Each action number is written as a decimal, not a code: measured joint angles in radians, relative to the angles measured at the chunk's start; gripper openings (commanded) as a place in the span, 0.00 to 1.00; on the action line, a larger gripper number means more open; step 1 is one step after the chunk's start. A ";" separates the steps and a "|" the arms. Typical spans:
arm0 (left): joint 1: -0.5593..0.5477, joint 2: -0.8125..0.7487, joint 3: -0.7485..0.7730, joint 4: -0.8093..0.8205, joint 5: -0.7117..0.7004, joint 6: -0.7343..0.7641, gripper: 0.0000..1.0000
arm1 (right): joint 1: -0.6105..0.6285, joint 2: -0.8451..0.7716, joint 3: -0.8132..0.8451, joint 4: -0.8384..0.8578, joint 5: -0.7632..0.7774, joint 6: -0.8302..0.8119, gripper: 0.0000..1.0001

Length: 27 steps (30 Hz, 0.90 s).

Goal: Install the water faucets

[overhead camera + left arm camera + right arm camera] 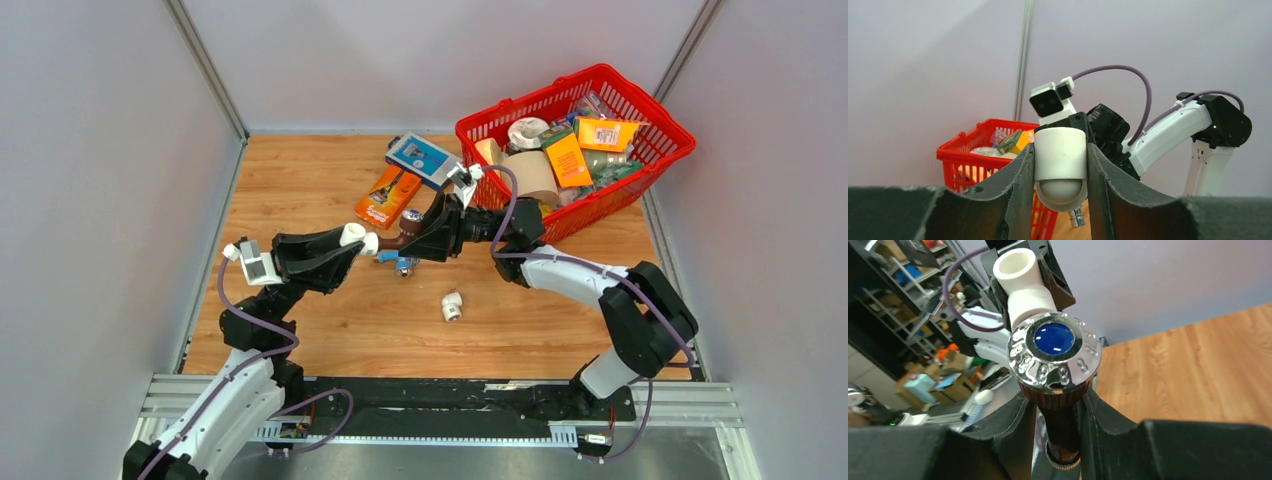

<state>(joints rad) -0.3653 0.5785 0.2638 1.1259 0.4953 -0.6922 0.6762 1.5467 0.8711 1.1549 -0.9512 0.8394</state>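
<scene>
I'm pinching the elbow fitting (pixel 1060 150) with the left gripper (pixel 347 247). The right gripper (pixel 1057 410) is clamping the brown faucet (pixel 1062 432) — cap (pixel 1054 352) just above its jaws.

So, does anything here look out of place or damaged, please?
Nothing looks damaged or spilled. A flat orange packet and a blue-and-white box lie loose beside the red plastic basket rather than in it, and one short white elbow fitting lies alone on the wooden table.

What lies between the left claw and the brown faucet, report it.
The white elbow fitting, clamped in the left claw, sits there, close by the brown faucet in the right claw; the top view shows it.
</scene>
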 measured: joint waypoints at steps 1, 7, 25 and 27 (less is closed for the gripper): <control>0.001 0.014 -0.003 0.029 0.005 -0.001 0.00 | -0.005 0.011 0.011 0.009 -0.019 0.053 0.11; 0.000 0.052 -0.018 0.143 0.010 -0.013 0.00 | -0.015 -0.031 0.050 -0.111 -0.014 0.074 0.64; -0.013 -0.159 0.111 -0.533 -0.218 -0.136 0.00 | 0.100 -0.481 -0.191 -0.542 0.408 -1.207 1.00; -0.013 -0.154 0.153 -0.616 -0.234 -0.147 0.00 | 0.140 -0.481 -0.240 -0.570 0.422 -1.369 1.00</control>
<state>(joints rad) -0.3782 0.4244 0.4168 0.5098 0.2615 -0.8394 0.8158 1.0660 0.6312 0.5854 -0.5297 -0.5293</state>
